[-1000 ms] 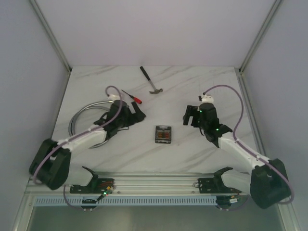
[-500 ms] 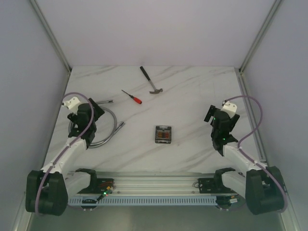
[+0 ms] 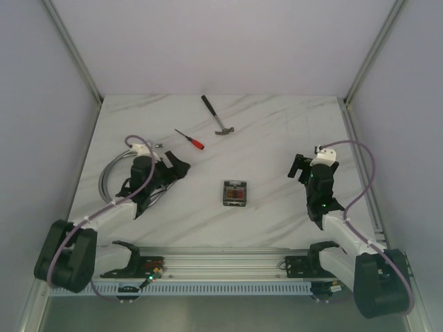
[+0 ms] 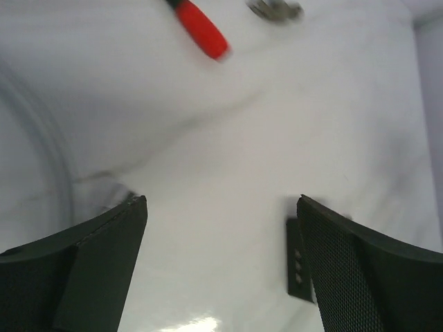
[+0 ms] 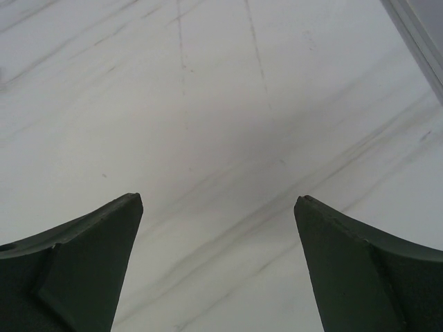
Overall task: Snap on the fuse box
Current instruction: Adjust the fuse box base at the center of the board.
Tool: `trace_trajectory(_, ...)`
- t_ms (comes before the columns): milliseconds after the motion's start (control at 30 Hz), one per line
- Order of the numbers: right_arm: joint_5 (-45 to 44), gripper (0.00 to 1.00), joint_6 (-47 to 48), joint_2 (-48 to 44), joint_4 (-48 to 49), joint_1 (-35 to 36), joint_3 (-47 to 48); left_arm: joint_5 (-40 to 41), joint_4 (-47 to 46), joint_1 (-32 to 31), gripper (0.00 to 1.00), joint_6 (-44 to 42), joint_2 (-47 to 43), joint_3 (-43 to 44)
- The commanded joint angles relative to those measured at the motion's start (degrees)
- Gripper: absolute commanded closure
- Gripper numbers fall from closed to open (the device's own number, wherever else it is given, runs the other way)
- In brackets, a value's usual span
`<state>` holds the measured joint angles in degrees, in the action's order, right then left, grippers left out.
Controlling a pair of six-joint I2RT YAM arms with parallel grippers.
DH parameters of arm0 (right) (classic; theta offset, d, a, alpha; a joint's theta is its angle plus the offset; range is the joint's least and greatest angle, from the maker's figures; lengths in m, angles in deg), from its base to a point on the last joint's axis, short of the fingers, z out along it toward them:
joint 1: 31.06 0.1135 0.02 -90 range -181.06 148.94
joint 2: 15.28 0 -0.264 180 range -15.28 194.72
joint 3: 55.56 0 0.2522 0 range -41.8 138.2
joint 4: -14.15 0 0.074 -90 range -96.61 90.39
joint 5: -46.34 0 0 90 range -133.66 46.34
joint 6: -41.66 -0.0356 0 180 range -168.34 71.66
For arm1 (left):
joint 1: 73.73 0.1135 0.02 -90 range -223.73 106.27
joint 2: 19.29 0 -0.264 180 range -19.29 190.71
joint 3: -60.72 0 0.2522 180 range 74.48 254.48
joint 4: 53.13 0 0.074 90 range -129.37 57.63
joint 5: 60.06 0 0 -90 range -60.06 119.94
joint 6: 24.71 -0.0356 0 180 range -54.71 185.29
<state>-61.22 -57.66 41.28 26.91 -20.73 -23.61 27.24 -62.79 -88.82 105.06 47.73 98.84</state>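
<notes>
I find the fuse box point(image 3: 234, 193) lying flat on the table point(image 3: 277, 124), about midway between its left and right edges and nearer the near edge than the far one. The black frame holds rows of small red-orange fuses, facing up. I cannot tell whether a cover sits over them.

The left gripper point(image 3: 176, 168) is to the left of the box and apart from it. Its fingers point(image 4: 90, 263) are spread wide with nothing between them. The right gripper point(image 3: 297, 167) is to the right of the box, well apart, also spread wide and holding nothing, with only bare surface under it.

A red-handled screwdriver point(image 3: 190, 140) and a hammer point(image 3: 217, 116) lie toward the far edge. A coiled metal hose point(image 3: 109, 176) lies near the left edge, beneath the left arm.
</notes>
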Motion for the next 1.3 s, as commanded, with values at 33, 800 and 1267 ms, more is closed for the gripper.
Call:
trace_trajectory(33,2.3,0.01,2.3,1.2,3.1,-0.2,0.7,-11.6,-11.8,-7.0,0.05,3.5,9.4,2.0)
trace_trajectory(800,43.6,0.22,-11.9,18.3,-8.1,11.8,13.4,-19.5,-16.9,-17.5,0.34,9.0,32.5,12.2)
trace_trajectory(1267,50.1,0.58,-13.7,33.7,-4.0,16.3,15.6,-21.1,-17.4,-17.5,0.58,12.7,38.9,13.5)
